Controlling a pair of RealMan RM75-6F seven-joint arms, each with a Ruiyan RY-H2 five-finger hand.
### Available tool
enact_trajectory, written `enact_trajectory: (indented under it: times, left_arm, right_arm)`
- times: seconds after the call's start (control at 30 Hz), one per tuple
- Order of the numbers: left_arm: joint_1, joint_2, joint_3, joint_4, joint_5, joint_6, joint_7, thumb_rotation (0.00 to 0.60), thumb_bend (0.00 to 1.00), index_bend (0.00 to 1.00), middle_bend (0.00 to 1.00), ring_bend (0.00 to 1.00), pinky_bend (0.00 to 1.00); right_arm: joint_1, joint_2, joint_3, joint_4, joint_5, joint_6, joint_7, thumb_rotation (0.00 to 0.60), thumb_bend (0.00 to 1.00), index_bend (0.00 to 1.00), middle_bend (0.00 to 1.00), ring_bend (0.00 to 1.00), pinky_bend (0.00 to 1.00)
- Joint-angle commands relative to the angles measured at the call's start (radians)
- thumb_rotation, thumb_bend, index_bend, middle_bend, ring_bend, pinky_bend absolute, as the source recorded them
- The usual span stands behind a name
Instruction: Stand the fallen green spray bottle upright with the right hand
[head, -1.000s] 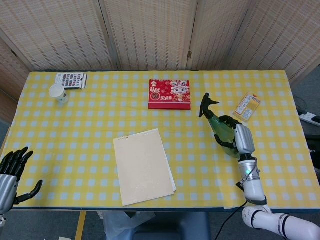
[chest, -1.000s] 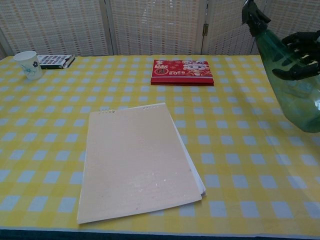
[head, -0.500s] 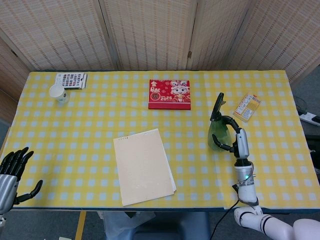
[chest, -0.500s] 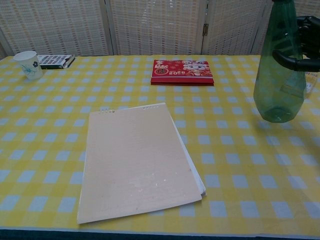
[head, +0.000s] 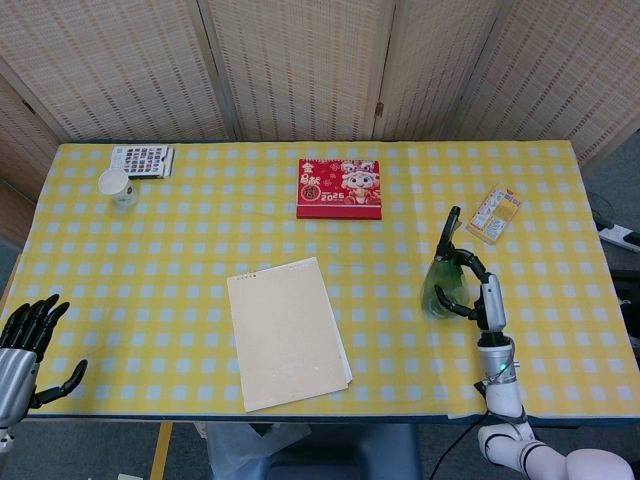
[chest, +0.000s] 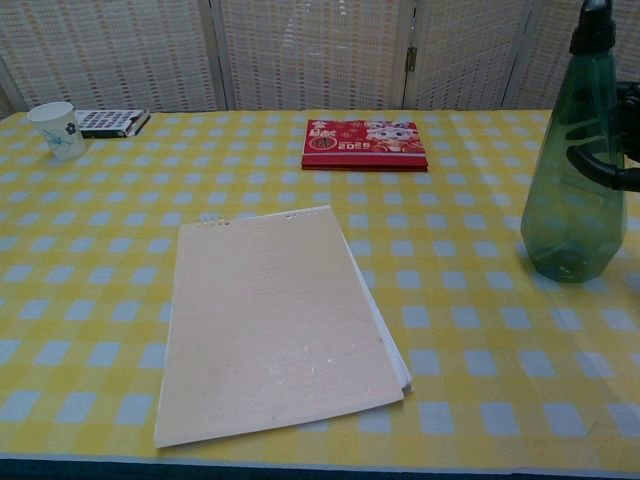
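Observation:
The green spray bottle (head: 441, 283) stands upright on the yellow checked cloth at the right side of the table, its dark nozzle on top. In the chest view the bottle (chest: 572, 195) has its base down on the cloth. My right hand (head: 478, 296) grips the bottle from its right side, dark fingers (chest: 604, 176) curled around the body. My left hand (head: 26, 344) hangs off the table's front left corner with its fingers spread and nothing in it.
A beige notepad (head: 288, 332) lies front centre. A red calendar (head: 340, 188) lies at the back middle. At the back left are a paper cup (head: 118, 186) and a patterned box (head: 142, 160). An orange snack packet (head: 495, 213) lies behind the bottle.
The bottle went from tilted in the air to upright, then moved a little nearer and came down onto the cloth, with my right hand around it. My left hand stayed put.

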Motion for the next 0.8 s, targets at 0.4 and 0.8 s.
enact_trajectory:
  times: [0.4, 0.8]
  left_arm:
    - [0.001, 0.001, 0.001, -0.006, -0.003, -0.003, 0.012, 0.141, 0.38, 0.08, 0.07, 0.03, 0.0]
    - [0.002, 0.003, 0.002, -0.014, -0.001, -0.001, 0.025, 0.143, 0.38, 0.16, 0.07, 0.03, 0.0]
  right_arm:
    - [-0.028, -0.022, -0.038, 0.097, -0.037, 0.042, 0.039, 0.6, 0.37, 0.5, 0.45, 0.42, 0.37]
    - [-0.054, -0.027, -0.045, 0.147, -0.037, 0.066, 0.073, 0.6, 0.37, 0.24, 0.3, 0.29, 0.22]
